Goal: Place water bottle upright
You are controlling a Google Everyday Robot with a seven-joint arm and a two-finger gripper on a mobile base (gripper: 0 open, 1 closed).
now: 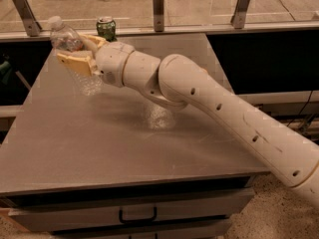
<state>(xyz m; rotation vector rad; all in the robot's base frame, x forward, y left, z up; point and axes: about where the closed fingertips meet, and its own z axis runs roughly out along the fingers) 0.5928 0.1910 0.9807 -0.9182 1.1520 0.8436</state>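
Gripping the small clear ribbed plastic water bottle (65, 38) in the upper left of the frame, the tan two-finger gripper (76, 50) has its jaws clamped around the bottle's middle. Bottle tilted, white cap toward the upper left corner, base low over the grey tabletop (99, 143); contact unclear. Crushed green can (105, 28) just behind, at the table's far edge.

One water bottle (64, 36) and one gripper (79, 51) clasping it, upper left of the frame; one white arm (199, 98); one green can (105, 28), top edge, left of centre; one grey table (99, 148); three metal posts (158, 8) along the top; two drawer handles (137, 215), bottom centre.
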